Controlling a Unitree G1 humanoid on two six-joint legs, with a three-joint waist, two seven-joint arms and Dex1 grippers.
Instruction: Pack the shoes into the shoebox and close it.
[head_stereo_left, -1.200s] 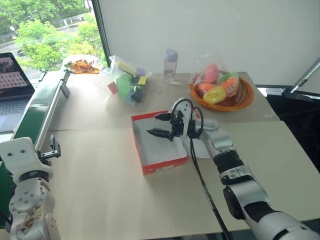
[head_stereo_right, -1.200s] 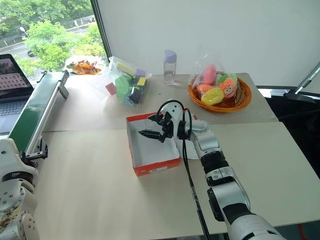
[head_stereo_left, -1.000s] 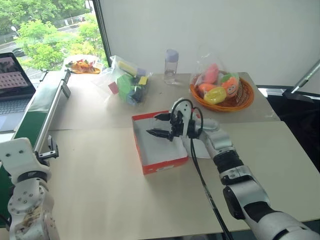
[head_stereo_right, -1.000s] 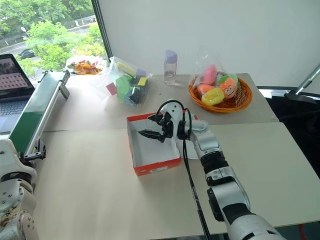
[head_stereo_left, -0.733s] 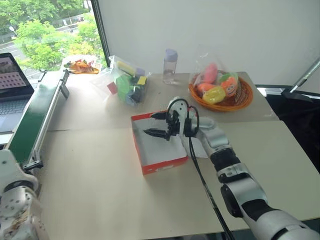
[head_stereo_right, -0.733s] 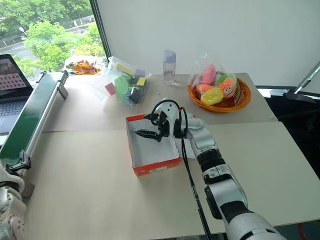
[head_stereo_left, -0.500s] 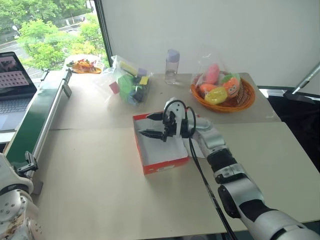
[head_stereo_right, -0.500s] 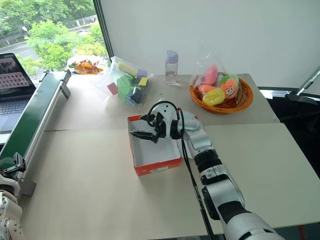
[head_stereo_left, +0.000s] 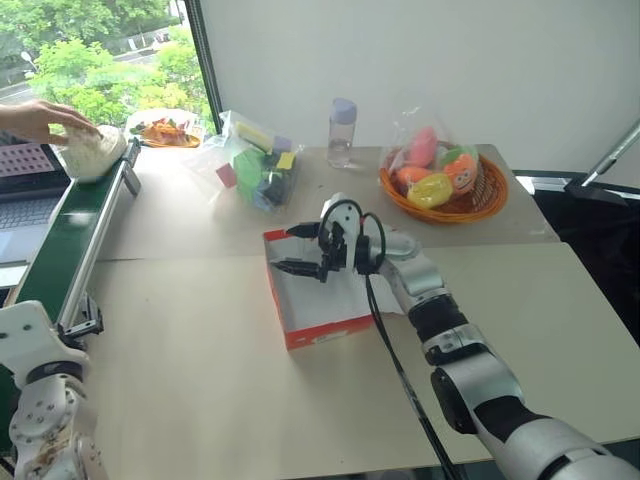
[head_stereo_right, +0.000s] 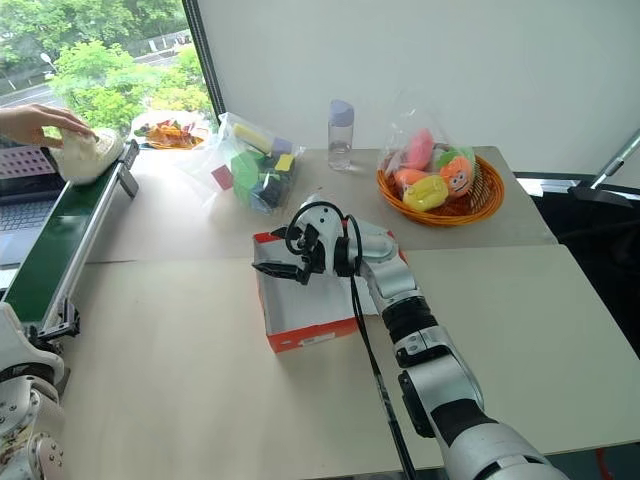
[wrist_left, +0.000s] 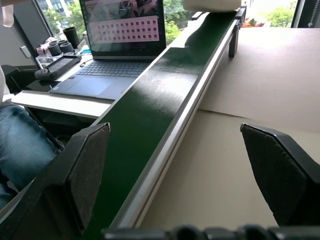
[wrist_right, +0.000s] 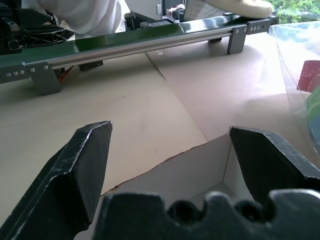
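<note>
Shoebox (head_stereo_left: 318, 300): red, shallow, white inside, lid off, sitting open near the middle of the tan table (head_stereo_left: 200, 380). Nothing lies in the part of its interior that can be seen.

One cream shoe (head_stereo_left: 90, 152) rests at the far end of the green conveyor belt (head_stereo_left: 62, 225) along the table's left edge, well apart from the box. A person's hand (head_stereo_left: 35, 118) lies on top of it. In the right wrist view the same shoe (wrist_right: 242, 6) shows at the belt's far end.

Right gripper (head_stereo_left: 300, 250): hangs over the far left corner of the box, pointing left, both black fingers spread wide, nothing between them. The right wrist view shows the box's white inner wall (wrist_right: 200, 165) just below the spread fingers (wrist_right: 85, 165).

Left gripper (head_stereo_left: 88, 318): low at the left edge, beside the near end of the belt, well apart from the box. The left wrist view shows its fingers (wrist_left: 85, 165) wide apart and empty, looking up along the belt toward a laptop (wrist_left: 112, 60).

Beyond the box, at the back of the table: a clear bag of coloured blocks (head_stereo_left: 255, 165), a plastic bottle (head_stereo_left: 341, 130), an orange basket (head_stereo_left: 445, 185) of bright toys, and a plate of food (head_stereo_left: 165, 130) near the window.
</note>
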